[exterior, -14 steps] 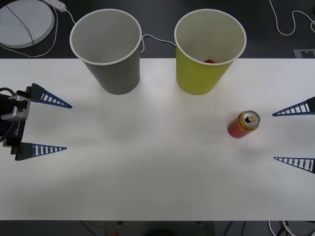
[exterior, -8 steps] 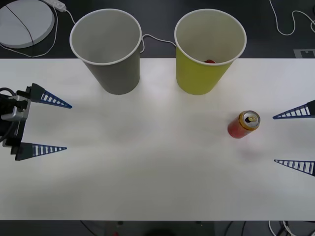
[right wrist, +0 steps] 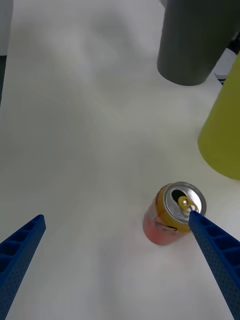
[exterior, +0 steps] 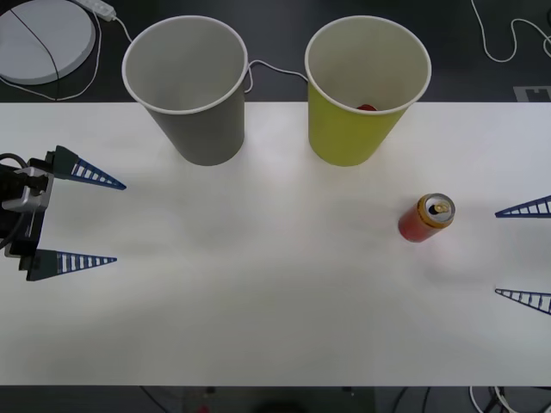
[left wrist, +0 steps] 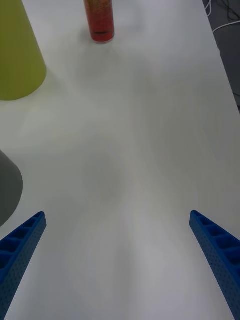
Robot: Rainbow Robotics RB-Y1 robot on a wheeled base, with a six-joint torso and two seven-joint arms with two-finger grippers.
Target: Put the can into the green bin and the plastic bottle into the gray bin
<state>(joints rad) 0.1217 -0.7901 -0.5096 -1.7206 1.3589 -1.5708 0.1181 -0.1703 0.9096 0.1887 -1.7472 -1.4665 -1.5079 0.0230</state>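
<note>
- The can [exterior: 424, 218], red-orange with a gold pull-tab top, stood upright on the white tabletop [exterior: 258, 292], near the green bin [exterior: 366, 90].
- A small red object [exterior: 368, 107] lay inside the green bin; the gray bin [exterior: 187, 86] stood beside it.
- The right claw [exterior: 523, 254] hovered beside the can, fingers apart.
- The left claw [exterior: 77, 219] sat well apart, fingers spread.

Left gripper [exterior: 108, 222]: two slim blue fingers [exterior: 86, 175] tapering to sharp points, pale ribbed slots along each, mounted on a black and silver wrist block trailing dark cables. Right gripper [exterior: 506, 253]: matching blue ribbed tapered fingers [exterior: 525, 208].
</note>
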